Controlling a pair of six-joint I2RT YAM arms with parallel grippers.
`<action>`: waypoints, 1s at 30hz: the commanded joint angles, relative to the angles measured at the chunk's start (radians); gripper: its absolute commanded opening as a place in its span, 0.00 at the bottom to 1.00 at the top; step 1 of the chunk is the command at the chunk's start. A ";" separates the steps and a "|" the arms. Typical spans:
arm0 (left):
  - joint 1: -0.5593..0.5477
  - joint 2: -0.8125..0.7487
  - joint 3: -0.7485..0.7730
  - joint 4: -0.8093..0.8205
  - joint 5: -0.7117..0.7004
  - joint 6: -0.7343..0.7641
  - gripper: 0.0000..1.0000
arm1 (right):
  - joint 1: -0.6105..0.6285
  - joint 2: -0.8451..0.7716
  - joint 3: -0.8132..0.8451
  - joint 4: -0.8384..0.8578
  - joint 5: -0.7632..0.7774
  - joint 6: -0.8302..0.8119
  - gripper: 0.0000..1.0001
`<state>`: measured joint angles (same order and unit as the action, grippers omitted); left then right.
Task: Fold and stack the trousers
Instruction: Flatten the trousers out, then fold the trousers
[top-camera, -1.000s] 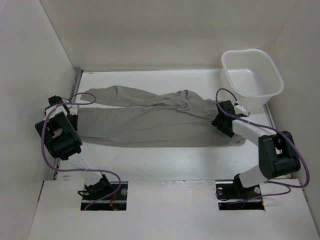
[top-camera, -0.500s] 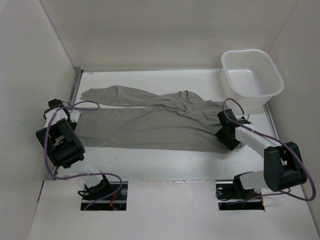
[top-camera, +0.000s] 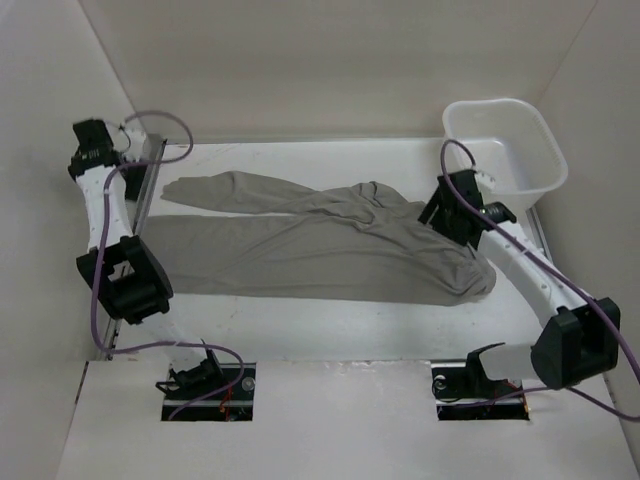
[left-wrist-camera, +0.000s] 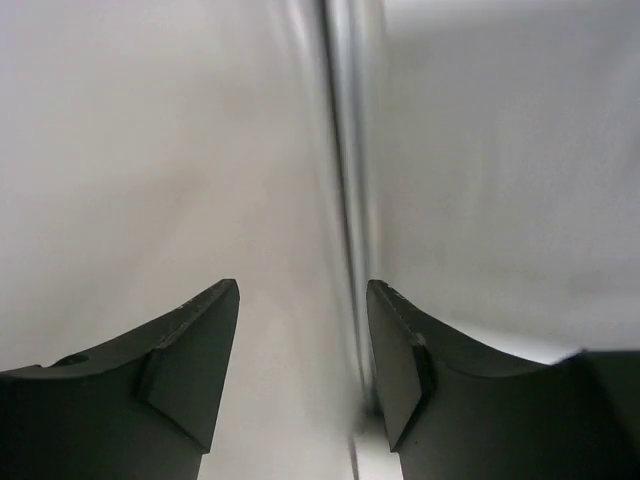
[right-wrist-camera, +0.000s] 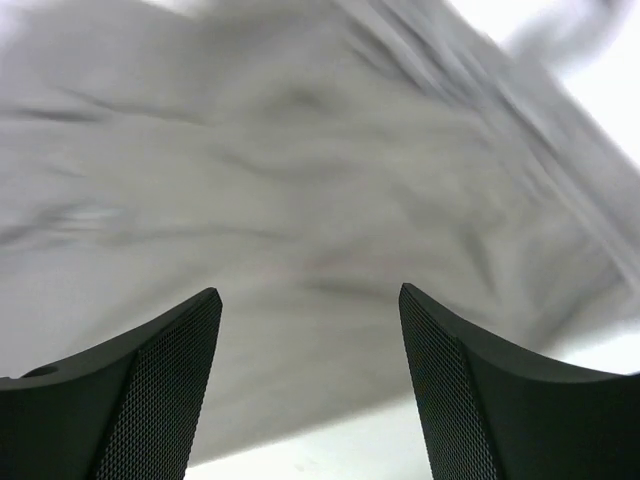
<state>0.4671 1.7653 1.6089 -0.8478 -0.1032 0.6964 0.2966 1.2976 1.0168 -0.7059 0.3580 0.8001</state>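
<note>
Under the spread fingers of the right gripper (right-wrist-camera: 310, 292) the trousers (right-wrist-camera: 300, 150) lie unfolded (the left gripper (left-wrist-camera: 302, 285), spread too, faces a wall (left-wrist-camera: 150, 140)), so folding probably starts by pinching an edge.

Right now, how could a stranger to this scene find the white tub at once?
Look at the white table, then its far right corner. The tub stands there, just past the right end of the grey trousers. It is the only stiff, hollow thing; the trousers lie flat and soft.
</note>
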 joint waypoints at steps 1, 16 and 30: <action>-0.098 0.115 0.251 0.081 0.213 -0.150 0.53 | -0.001 0.084 0.190 0.132 -0.037 -0.238 0.76; -0.247 0.723 0.706 0.073 0.250 -0.249 0.63 | -0.086 0.537 0.486 0.246 -0.182 -0.342 0.81; -0.241 0.619 0.413 0.110 0.146 -0.136 0.00 | -0.192 0.738 0.627 0.047 -0.027 -0.306 0.89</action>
<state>0.2108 2.4256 2.0830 -0.6868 0.0811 0.5526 0.1112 1.9747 1.5814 -0.5987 0.3077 0.4965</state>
